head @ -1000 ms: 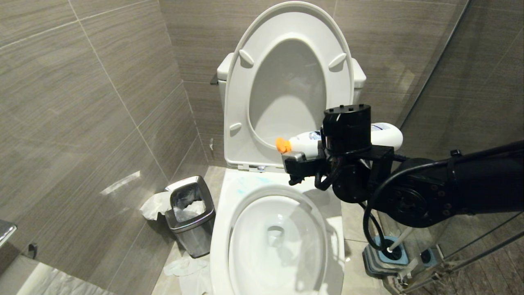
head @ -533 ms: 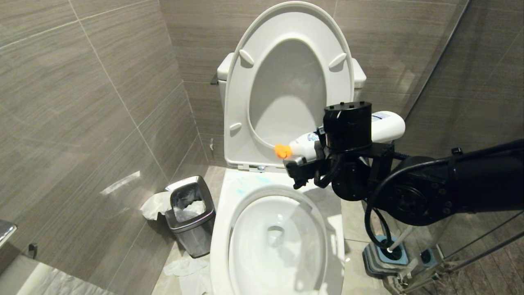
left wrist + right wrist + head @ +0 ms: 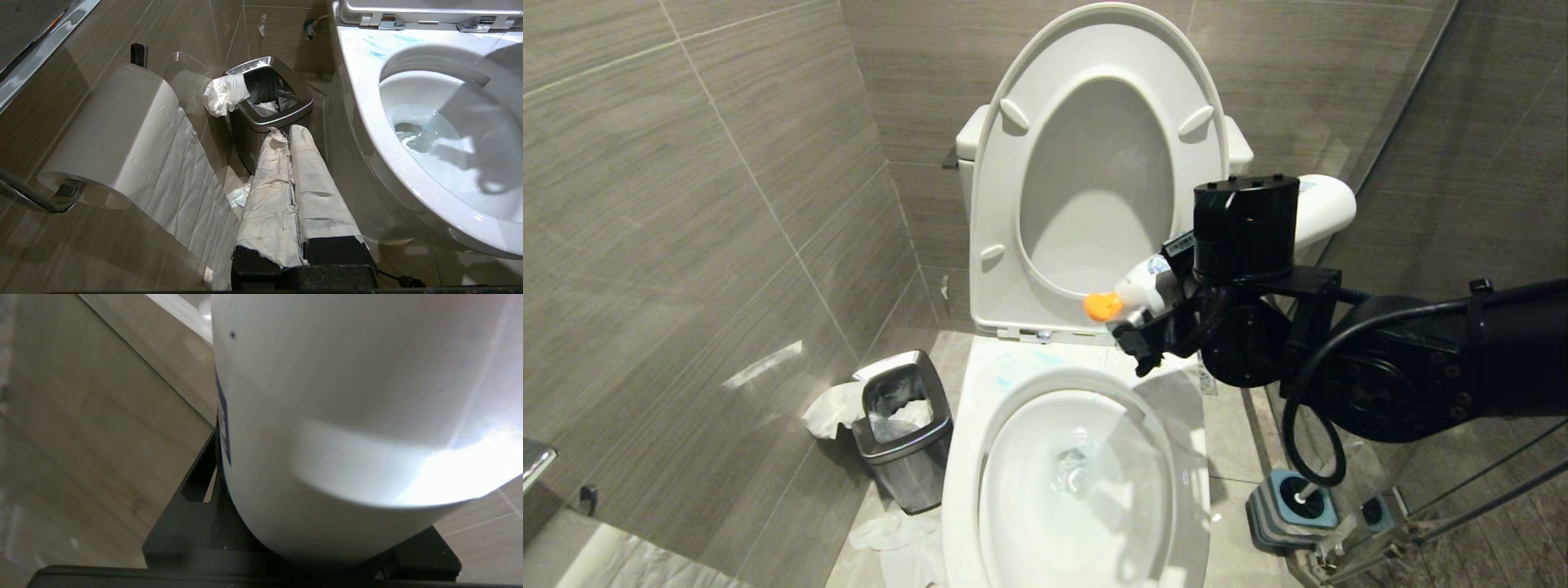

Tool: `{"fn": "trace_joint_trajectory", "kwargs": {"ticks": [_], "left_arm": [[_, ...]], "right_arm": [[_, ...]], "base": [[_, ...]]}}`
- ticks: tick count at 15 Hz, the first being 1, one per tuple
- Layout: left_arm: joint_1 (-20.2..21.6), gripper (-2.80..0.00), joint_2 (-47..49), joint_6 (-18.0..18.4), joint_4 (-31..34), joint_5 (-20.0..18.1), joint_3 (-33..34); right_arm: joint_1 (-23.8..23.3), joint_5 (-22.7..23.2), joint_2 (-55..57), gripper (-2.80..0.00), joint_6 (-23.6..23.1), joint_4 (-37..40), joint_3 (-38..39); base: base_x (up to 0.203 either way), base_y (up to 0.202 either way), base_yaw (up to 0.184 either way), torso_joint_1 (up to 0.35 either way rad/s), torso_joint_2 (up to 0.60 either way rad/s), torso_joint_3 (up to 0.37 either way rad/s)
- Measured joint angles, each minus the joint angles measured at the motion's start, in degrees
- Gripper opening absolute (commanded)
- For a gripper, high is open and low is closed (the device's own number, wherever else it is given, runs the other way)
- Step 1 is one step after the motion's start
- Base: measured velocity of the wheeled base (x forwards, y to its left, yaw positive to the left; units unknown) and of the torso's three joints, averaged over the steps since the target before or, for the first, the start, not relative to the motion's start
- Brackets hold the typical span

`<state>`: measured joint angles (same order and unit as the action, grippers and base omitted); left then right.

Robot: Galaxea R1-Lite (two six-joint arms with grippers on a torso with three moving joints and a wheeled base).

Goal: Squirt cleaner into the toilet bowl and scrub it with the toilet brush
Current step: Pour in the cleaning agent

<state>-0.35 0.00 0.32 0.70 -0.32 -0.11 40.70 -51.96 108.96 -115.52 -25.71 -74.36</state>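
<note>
Now the right gripper (image 3: 1156, 322) has tipped the cleaner bottle (image 3: 1156, 286) steeper — nozzle down.

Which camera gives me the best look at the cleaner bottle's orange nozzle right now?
The head view. There the white bottle sits in the right gripper, tilted, its orange nozzle pointing down over the toilet bowl. The right wrist view shows only the bottle's white body up close, no nozzle. The left wrist view shows none of the bottle.

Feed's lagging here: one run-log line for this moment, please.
stage: squirting | right gripper: shut on bottle, nozzle tilted down over bowl | left gripper: shut, parked | brush: in holder
</note>
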Motion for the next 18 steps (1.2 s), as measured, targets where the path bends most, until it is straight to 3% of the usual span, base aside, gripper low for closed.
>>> {"fn": "trace_joint_trajectory", "kwargs": {"ticks": [12, 15, 18], "left_arm": [[0.0, -2.8, 0.0, 0.0, 0.0, 0.0, 0.0], [0.0, -2.8, 0.0, 0.0, 0.0, 0.0, 0.0], [0.0, -2.8, 0.0, 0.0, 0.0, 0.0, 0.0]], "right_arm": [[0.6, 0.4, -0.3, -2.8, -0.6, -0.2, -0.4], [1.2, 0.4, 0.2, -2.8, 2.9, -0.2, -0.3], [2.1, 0.6, 1.3, -2.8, 11.0, -0.1, -0.2]], "base": [[0.0, 0.0, 0.0, 0.0, 0.0, 0.0], [0.0, 0.0, 0.0, 0.0, 0.0, 0.0], [0.0, 0.0, 0.0, 0.0, 0.0, 0.0]]}}
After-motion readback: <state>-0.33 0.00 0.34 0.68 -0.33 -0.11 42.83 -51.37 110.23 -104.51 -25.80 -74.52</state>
